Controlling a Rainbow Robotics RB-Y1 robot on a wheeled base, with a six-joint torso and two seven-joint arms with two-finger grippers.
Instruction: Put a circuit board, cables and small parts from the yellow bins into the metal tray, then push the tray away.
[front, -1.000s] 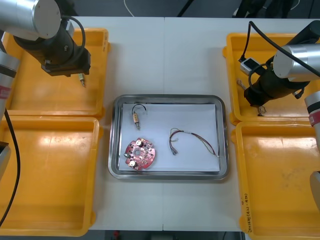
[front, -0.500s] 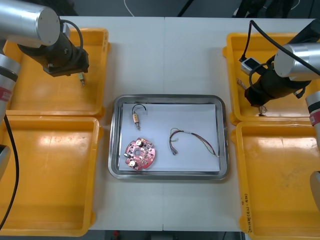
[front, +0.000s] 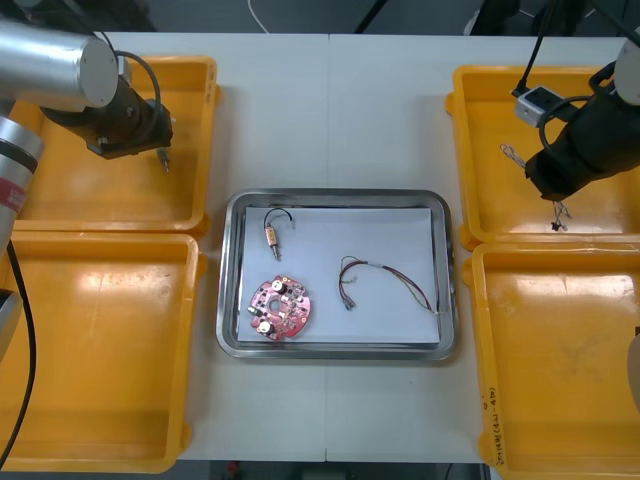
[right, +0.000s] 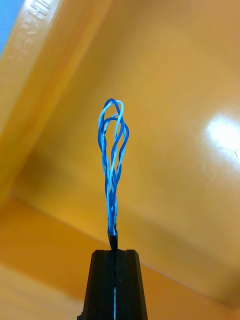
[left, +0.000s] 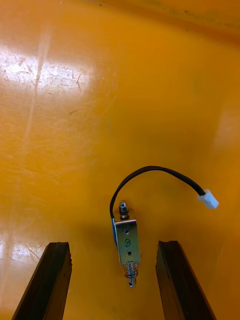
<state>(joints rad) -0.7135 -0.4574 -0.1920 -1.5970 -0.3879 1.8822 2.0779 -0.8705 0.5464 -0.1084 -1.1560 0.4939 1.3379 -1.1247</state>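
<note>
Your right end effector (right: 114, 260) has risen over the far right yellow bin (front: 480, 180) since a second ago, still near that bin's left side. It is clenched on the twisted blue and white cable (right: 112, 165); in the wrist view the black fingers (right: 102, 285) are pressed together on its middle and the looped strands stand out beyond the tips, clear of the bin floor. In the front view the cable (front: 557, 214) hangs just below the right end effector (front: 553, 198).

Your left end effector (left: 114, 247) has drifted slightly left over the far left yellow bin (front: 100, 200). It is released, fingers (left: 170, 270) well apart. A small metal part (left: 126, 245) with a black lead and white plug lies on the bin floor between them, touching neither.

At the middle of the tabletop (front: 330, 110) the metal tray (front: 335, 195) holds a second small metal part (front: 272, 232) at its far left, a round red circuit board (front: 280, 308) at its near left and a red and yellow cable (front: 385, 280) to the right.
</note>
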